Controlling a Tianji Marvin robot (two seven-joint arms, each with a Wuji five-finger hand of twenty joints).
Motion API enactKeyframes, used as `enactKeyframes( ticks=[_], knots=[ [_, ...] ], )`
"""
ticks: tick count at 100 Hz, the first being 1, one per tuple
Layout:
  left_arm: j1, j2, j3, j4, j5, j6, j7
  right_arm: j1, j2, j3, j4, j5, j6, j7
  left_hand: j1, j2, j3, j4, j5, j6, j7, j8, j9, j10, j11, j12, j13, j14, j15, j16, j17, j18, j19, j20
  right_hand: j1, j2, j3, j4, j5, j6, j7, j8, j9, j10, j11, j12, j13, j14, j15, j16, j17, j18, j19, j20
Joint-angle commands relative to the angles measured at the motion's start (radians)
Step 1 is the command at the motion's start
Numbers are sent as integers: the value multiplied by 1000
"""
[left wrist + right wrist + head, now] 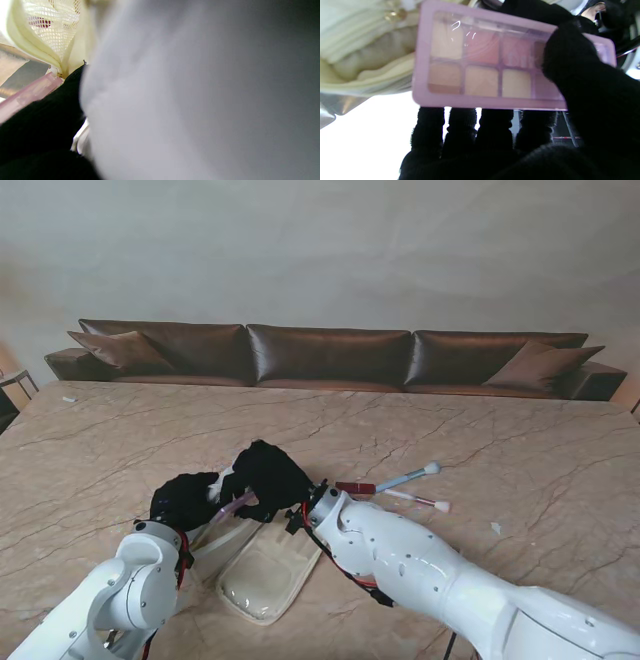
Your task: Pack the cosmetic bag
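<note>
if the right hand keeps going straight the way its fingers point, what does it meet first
Probably the cream bag. The right hand holds the pink palette, whose leading edge sits just short of the bag's open mouth. The left hand is at the bag too, though depth is hard to judge.

Table point(520, 440) looks like polished beige marble, veined. Sofa point(330, 355) at the far side: glossy brown leather. Palette point(480, 60) is shiny pink plastic, bag point(265, 575) soft cream cloth.

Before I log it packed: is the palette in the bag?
Out. The right hand holds the palette beside the bag.
</note>
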Motion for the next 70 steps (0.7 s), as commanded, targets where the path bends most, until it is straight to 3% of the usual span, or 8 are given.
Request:
enactKeyframes(
  ticks=[1, 15, 47, 57, 70],
  knots=[
    [6, -8, 7, -16, -7, -2, -6, 1, -18, -4, -9, 2, -12, 0, 51, 65, 87, -3, -11, -98, 35, -10, 86, -200, 132, 68, 39, -23, 51, 17, 34, -21, 169, 18, 49, 32, 109, 44, 62, -161, 97, 0, 64, -62, 22, 5, -49, -29, -50, -36, -21, -6, -10, 4],
    [9, -10, 8, -17, -11, -5, 0, -1, -32, -8, 11, 16, -30, 6, 54, 66, 85, -2, -12, -94, 34, -12, 88, -200, 132, 71, 39, -22, 50, 18, 34, -20, 169, 18, 47, 30, 108, 43, 62, -156, 95, -6, 65, -65, 20, 3, -59, -31, -55, -41, -60, -5, -31, 7],
    [13, -10, 2, -22, -17, -10, -2, 22, -91, -51, 163, 47, -77, -29, 54, 65, 85, -2, -12, -93, 36, -14, 88, -198, 133, 76, 40, -25, 51, 20, 34, -22, 169, 19, 44, 19, 102, 39, 60, -155, 93, -38, 81, -79, 3, -24, -63, -35, -61, -56, -119, -13, -55, 13],
    [15, -9, 0, -25, -17, -11, -6, 29, -92, -60, 181, 54, -72, -19, 53, 64, 85, -2, -11, -94, 36, -14, 88, -198, 133, 77, 40, -25, 51, 21, 34, -22, 169, 19, 43, 25, 99, 40, 56, -145, 95, -45, 81, -74, 3, -26, -62, -32, -59, -58, -122, -11, -55, 16],
    [17, -9, -2, -28, -15, -11, -8, 27, -70, -59, 148, 47, -47, 9, 52, 65, 84, -2, -12, -95, 36, -15, 88, -199, 132, 78, 40, -25, 51, 21, 34, -22, 169, 19, 44, 32, 98, 42, 55, -121, 96, -52, 88, -58, 6, -28, -55, -32, -56, -59, -125, -13, -52, 21]
  ],
)
